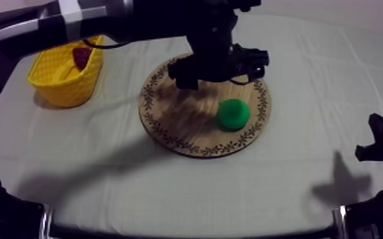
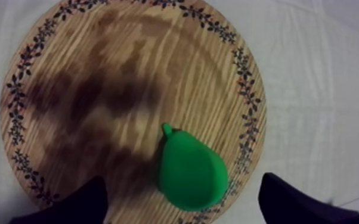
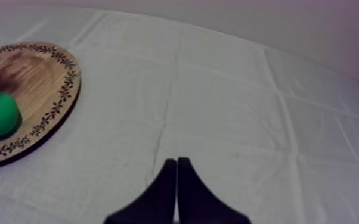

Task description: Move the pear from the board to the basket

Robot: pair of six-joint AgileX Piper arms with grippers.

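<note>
two fingers of the left pincer point(image 2: 185, 199) stand wide apart over the pear point(image 2: 191, 173), which lies near the rim of the wooden board point(image 2: 98, 65), stem pointing toward the board's middle. the top view adds the yellow basket point(image 1: 54, 86) holding a small red fruit point(image 1: 81, 57); the right pincer point(image 3: 176, 164) is a narrow wedge above the table point(image 3: 229, 101).

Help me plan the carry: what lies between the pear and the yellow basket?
In the top view, only bare wooden board and cloth lie between the pear and the yellow basket.

A small red fruit point(image 1: 81, 57) sits near the table's point(image 1: 168, 184) far-left corner.
</note>
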